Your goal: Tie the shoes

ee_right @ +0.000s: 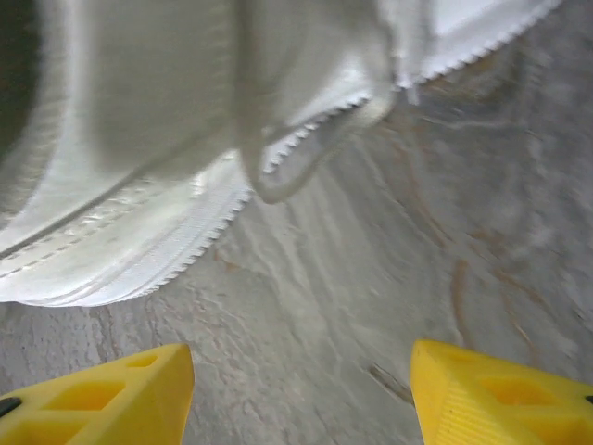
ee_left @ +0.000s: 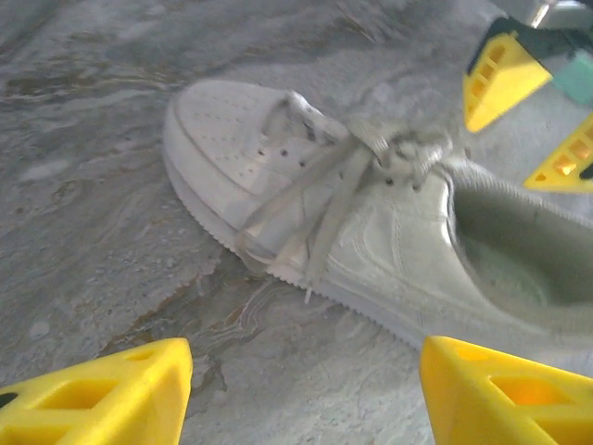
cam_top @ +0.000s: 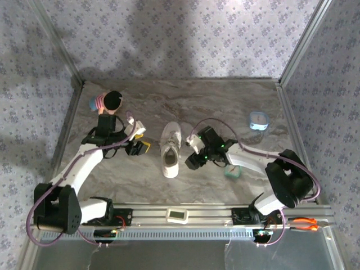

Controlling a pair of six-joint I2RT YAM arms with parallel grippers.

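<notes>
Left end effector [cam_top: 139, 147] and right end effector [cam_top: 194, 161] flanked the sneaker [cam_top: 170, 151], both released and empty. Its long axis ran near-to-far between them, toe far.

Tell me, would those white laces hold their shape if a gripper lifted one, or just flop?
Probably flop: the laces drape limply over the sneaker, and one loop sags toward the table. They look thin and flat, so likely light and apt to slip from a loose pinch.
</notes>
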